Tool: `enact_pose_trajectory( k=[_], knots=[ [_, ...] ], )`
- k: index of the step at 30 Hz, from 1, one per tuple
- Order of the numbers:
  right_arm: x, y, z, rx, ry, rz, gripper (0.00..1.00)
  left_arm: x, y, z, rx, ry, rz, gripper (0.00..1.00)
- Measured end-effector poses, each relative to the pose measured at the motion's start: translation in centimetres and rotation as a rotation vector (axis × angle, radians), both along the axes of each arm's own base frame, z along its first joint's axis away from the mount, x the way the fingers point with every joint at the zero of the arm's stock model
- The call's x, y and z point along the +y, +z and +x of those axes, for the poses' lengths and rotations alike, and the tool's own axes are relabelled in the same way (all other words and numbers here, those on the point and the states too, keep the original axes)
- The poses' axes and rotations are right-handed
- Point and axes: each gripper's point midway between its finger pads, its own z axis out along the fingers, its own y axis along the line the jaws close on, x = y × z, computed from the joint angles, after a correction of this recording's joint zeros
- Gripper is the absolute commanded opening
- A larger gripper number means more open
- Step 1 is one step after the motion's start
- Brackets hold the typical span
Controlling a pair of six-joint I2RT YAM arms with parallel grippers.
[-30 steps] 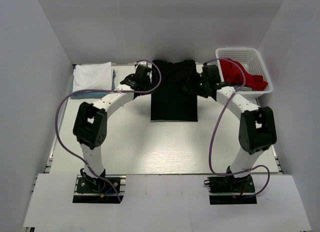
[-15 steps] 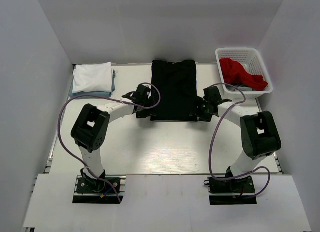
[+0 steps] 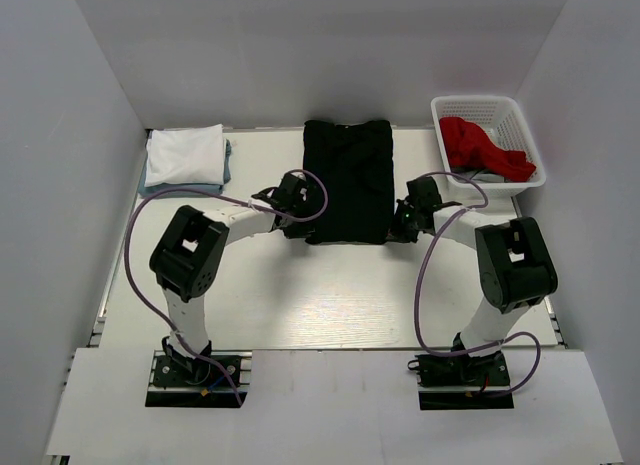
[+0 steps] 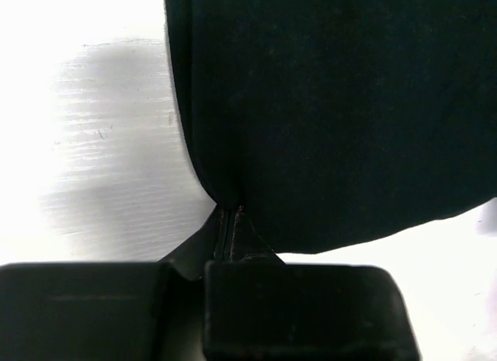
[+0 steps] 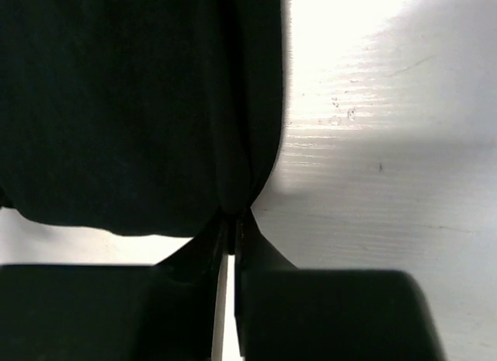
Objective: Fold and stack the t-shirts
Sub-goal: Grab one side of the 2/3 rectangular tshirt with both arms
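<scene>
A black t-shirt (image 3: 348,180) lies flat as a long rectangle at the middle back of the table. My left gripper (image 3: 303,225) is shut on its near left corner, and the pinched cloth (image 4: 230,198) bunches at the fingertips in the left wrist view. At the near right corner my right gripper (image 3: 397,228) is shut on the hem (image 5: 233,202). A folded white t-shirt (image 3: 184,155) rests on a light blue-grey one (image 3: 226,165) at the back left.
A white mesh basket (image 3: 533,150) at the back right holds red cloth (image 3: 483,150). White walls close in the table on three sides. Purple cables loop from both arms.
Both grippers came from above the middle of the shirt's sides down to its near corners and went from open to shut on the hem. The shirt's near edge looks slightly gathered.
</scene>
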Motion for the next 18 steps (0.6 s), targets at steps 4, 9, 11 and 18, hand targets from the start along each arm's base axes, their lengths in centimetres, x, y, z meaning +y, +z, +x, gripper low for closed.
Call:
enact_pose_trajectory(
  k=[4,9,11,18],
  knots=[
    [0.0,0.5,-0.6,-0.001,0.024,0.004,0.00,0.2,0.1,-0.7,0.009,-0.006,0.003,0.00],
    [-0.4,4.5,-5.3,-0.021,0.110,0.028,0.00,2.3,2.1,-6.8,0.048,-0.052,0.017,0.00],
    [-0.7,7.2,-7.3,-0.069,0.161,0.038,0.00,2.4,4.3,-9.6,0.032,-0.108,-0.026,0.00],
    [-0.8,13.1,-13.4,-0.212,0.333,0.116,0.00,1.2,13.7,-16.5,-0.087,-0.335,-0.306,0.00]
  ],
)
